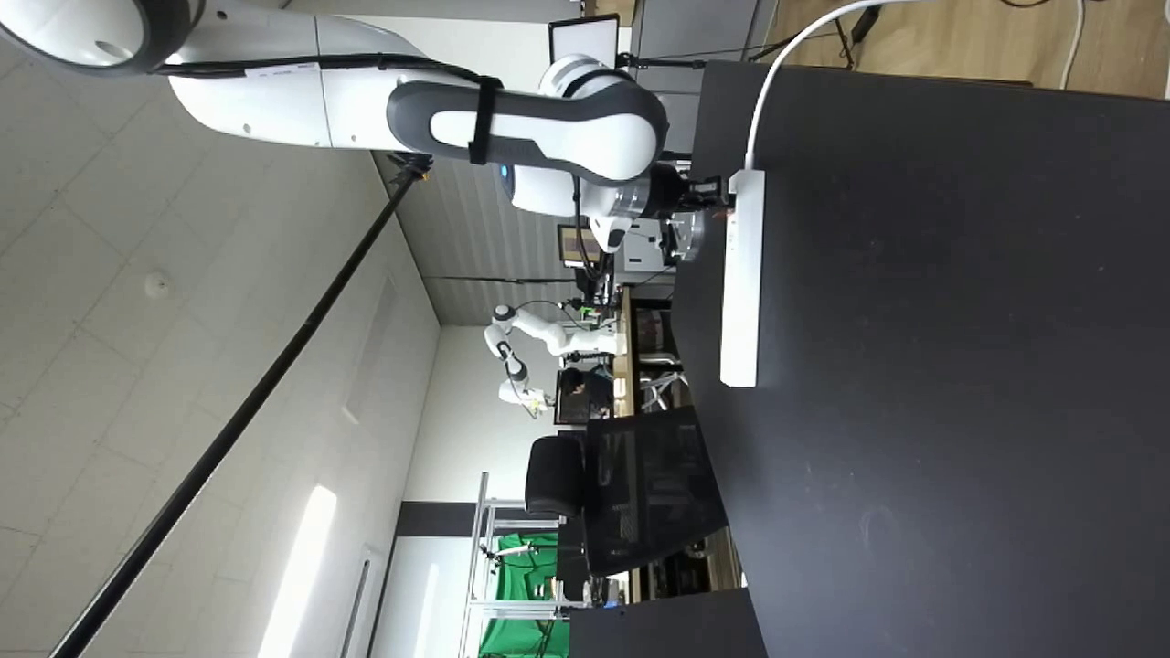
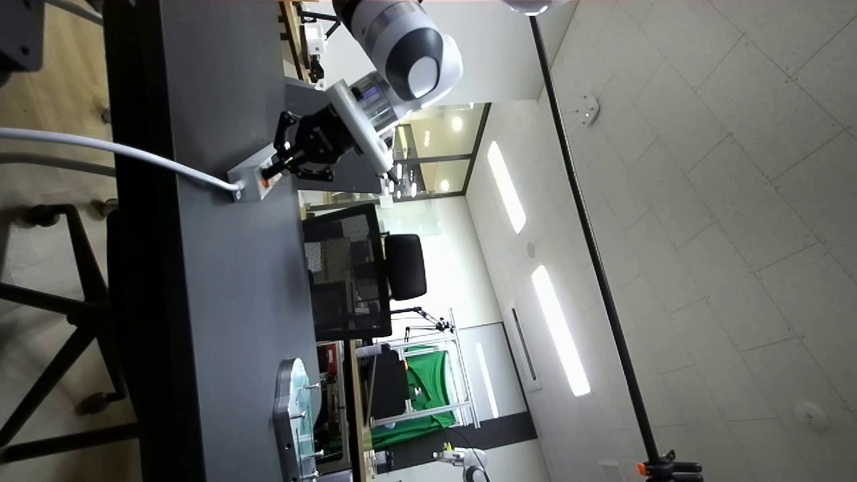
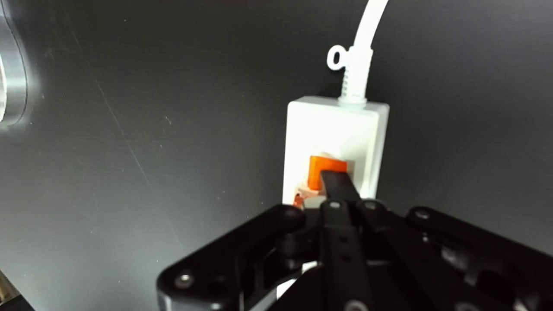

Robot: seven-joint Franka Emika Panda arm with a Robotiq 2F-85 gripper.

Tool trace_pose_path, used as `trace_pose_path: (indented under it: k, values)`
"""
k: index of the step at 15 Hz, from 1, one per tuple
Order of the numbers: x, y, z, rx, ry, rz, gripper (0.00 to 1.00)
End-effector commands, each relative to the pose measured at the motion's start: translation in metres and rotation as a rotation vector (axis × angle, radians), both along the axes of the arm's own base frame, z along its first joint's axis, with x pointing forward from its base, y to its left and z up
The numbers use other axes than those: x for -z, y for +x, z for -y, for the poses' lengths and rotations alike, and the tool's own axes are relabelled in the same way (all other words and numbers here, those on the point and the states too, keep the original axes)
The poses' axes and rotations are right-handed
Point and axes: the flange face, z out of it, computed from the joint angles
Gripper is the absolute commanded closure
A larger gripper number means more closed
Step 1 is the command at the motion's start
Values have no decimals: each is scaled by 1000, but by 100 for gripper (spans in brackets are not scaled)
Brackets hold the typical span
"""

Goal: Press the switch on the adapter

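Note:
The adapter is a long white power strip on the dark table. It shows in both exterior views (image 1: 742, 302) (image 2: 248, 185) and in the wrist view (image 3: 319, 125). Its orange switch (image 3: 319, 166) sits near the cable end; a bit of orange also shows in an exterior view (image 2: 266, 183). My black gripper (image 3: 336, 175) is shut, with nothing seen between its fingers. Its fingertips are at the switch and hide part of it. Both exterior views show the fingertips (image 1: 728, 196) (image 2: 269, 174) down at the strip. Whether they press the switch cannot be told.
A white cable (image 3: 367, 32) leaves the strip's end and runs over the table (image 1: 941, 366) edge. A round metal-rimmed object with glassy top (image 2: 298, 418) stands on the table; its rim shows in the wrist view (image 3: 15, 77). A black chair (image 1: 640, 493) stands beyond the table.

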Motion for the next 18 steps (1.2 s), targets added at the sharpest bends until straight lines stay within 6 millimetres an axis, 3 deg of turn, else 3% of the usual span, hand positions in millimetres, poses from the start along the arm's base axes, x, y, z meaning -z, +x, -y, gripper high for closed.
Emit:
trace_pose_path:
  k: [1,5,6,7,18]
  values:
    - [-39,11,-12,22,37,63,100]
    - [-74,19,-17,4,22,123,100]
    - [-81,20,-18,-1,19,121,74]
    - [-86,21,-19,-9,16,119,73]
    - [-108,13,-36,-56,41,-53,1]
